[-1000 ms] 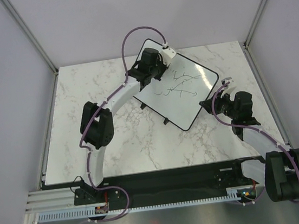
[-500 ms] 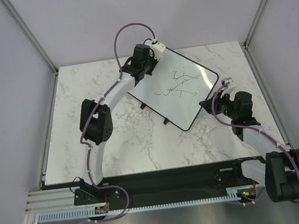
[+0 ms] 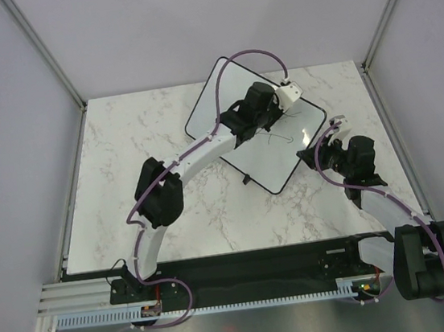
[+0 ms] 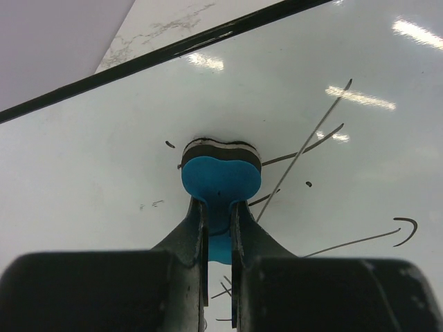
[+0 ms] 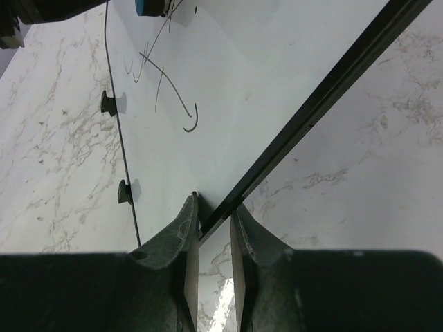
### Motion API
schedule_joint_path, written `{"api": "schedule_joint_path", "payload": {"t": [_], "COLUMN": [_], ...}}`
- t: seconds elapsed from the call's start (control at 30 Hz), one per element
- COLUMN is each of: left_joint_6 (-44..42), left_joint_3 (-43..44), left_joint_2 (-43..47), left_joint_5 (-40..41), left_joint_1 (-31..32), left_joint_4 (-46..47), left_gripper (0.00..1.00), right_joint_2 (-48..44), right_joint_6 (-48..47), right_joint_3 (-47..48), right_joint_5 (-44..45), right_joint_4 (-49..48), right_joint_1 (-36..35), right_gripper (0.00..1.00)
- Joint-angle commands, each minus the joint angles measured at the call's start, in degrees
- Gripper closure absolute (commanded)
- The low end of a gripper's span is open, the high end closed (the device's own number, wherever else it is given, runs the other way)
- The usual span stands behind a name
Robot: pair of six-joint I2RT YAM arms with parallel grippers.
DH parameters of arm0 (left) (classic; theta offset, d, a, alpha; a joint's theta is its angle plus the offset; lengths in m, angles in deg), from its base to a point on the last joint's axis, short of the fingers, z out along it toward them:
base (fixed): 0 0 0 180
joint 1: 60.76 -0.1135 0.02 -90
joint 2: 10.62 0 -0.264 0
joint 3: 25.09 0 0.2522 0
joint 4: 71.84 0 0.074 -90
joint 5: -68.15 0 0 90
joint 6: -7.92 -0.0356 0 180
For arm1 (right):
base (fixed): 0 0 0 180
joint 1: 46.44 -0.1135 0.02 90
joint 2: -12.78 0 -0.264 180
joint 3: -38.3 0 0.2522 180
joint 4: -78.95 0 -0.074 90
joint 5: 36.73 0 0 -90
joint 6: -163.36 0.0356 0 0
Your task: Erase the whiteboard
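The whiteboard (image 3: 213, 106) lies tilted on the marble table, with dark marker scribbles (image 3: 281, 136) left at its right part. My left gripper (image 3: 261, 118) is shut on the blue bone-shaped eraser (image 4: 221, 176) and presses its pad on the whiteboard (image 4: 104, 173), just left of the scribbles (image 4: 304, 145). My right gripper (image 3: 323, 154) is shut on the board's black frame (image 5: 325, 90) at its right edge (image 5: 214, 207). The whiteboard (image 5: 242, 83), the scribbles (image 5: 173, 90) and the eraser (image 5: 149, 7) also show in the right wrist view.
The marble table (image 3: 127, 186) ends at an aluminium rail in front and grey walls at the sides and back. Small black feet (image 5: 109, 102) stick out from the board's near edge; one also shows from above (image 3: 247, 181).
My left gripper has swept the eraser from the board's far left corner to the right, onto the scribbles. Fewer scribbles show now. My right gripper has not moved.
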Motion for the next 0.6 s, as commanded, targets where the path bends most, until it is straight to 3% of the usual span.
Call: {"api": "schedule_joint_path", "payload": {"t": [0.0,0.27,0.4,0.57], "left_joint_6": [-0.12,-1.18,-0.21,0.93], "left_joint_3": [0.88,0.61,7.18,9.75], "left_joint_2": [0.12,-0.05,-2.77,-4.19], "left_joint_5": [-3.64,1.1,3.39,2.43], "left_joint_1": [0.92,-4.96,-8.48,-8.05], "left_joint_4": [-1.68,1.04,0.69,0.87], "left_gripper": [0.98,0.98,0.98,0.98], "right_joint_2": [-0.93,-0.93,-0.58,-1.02], "right_joint_6": [-5.07,-5.33,-5.24,-5.51], "right_joint_3": [-0.27,-0.09,0.08,-0.09], "right_joint_5": [1.85,1.85,1.68,1.76], "right_joint_4": [-1.6,-1.34,-1.34,-1.34], "right_joint_1": [-0.25,-0.25,-0.25,-0.25], "right_gripper": [1.0,1.0,1.0,1.0]}}
